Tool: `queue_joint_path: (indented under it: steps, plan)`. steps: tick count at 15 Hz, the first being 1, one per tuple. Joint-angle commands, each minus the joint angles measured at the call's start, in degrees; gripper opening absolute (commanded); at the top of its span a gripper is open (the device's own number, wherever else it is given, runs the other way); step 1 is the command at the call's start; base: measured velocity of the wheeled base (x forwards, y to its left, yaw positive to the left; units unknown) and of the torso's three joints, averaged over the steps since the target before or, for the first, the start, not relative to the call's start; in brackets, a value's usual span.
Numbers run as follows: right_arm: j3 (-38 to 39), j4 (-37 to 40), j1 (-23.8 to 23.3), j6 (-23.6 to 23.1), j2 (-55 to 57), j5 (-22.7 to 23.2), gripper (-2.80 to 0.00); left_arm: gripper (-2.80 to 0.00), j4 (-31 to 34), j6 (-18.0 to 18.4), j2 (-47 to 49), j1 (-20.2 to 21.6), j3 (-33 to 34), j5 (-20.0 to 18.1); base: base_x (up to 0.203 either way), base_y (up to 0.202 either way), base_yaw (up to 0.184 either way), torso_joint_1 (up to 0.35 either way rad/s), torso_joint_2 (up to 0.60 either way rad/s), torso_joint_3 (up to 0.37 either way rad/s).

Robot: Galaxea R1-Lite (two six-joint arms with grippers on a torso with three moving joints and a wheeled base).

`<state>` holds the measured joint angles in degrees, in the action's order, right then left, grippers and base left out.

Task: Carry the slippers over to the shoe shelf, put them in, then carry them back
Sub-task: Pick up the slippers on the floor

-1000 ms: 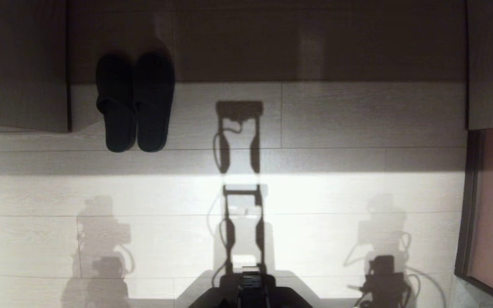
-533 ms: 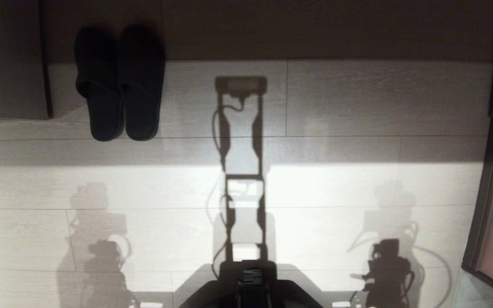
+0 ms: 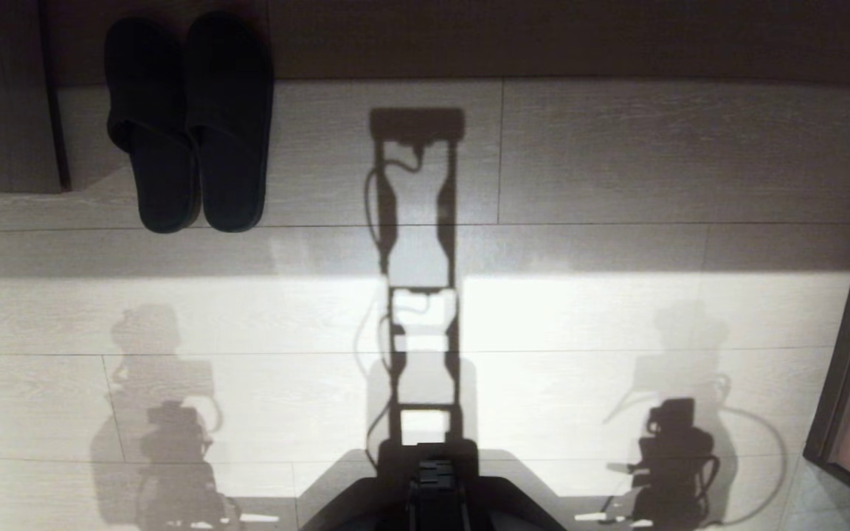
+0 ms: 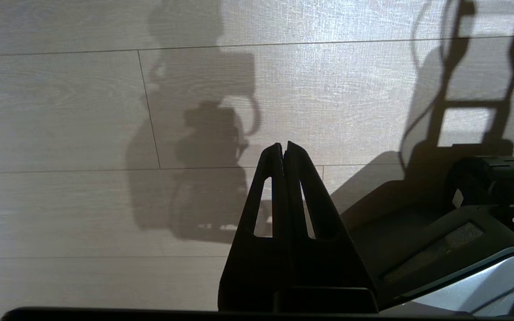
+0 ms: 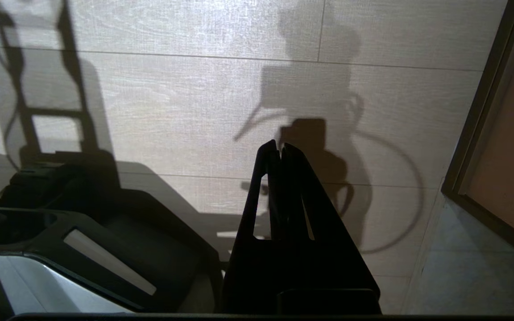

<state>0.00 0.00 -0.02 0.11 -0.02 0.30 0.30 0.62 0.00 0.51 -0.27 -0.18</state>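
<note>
- The slippers [image 3: 187,122] lay side by side, touching, on the floor [image 3: 617,162], well ahead of the left gripper [image 4: 283,149] and to its left.
- Their toe ends reached under a board edge [image 3: 543,44] running across the far side.
- The robot base [image 3: 432,494] sat between the left gripper and the right gripper [image 5: 279,149].
- A frame [image 5: 475,120] stood right of the right gripper.

left claw [image 4: 283,149] closed, above floor [image 4: 60,133]
</note>
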Motion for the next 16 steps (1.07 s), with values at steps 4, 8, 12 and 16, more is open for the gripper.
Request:
queue_joint_path:
  steps: [4, 8, 12, 16]
  plan:
    - [0.0, 0.0, 0.0, 0.1, -0.1, 0.0, -2.8, -2.8, -0.5, -0.1, 0.0, 0.0, 0.2, 0.0, 0.0, 0.0, 0.0, 0.0, 0.0, 0.0]
    - [0.0, 0.0, -0.1, 0.0, -0.1, 0.0, -2.8, -2.8, -0.5, -0.1, 0.0, 0.0, 0.2, 0.0, 0.0, 0.0, 0.0, 0.0, 0.0, 0.0]
    - [0.0, 0.0, -0.1, 0.0, -0.1, 0.0, -2.8, -2.8, 0.1, 0.2, 0.0, 0.0, -0.6, 0.1, 0.0, 0.0, 0.0, 0.0, 0.0, 0.0]
    - [0.0, 0.0, 0.0, 0.0, -0.1, 0.0, -2.8, -2.8, 6.2, -0.6, 7.3, 0.0, -15.9, -0.7, 0.0, 0.0, 0.0, 0.0, 0.0, 0.0]
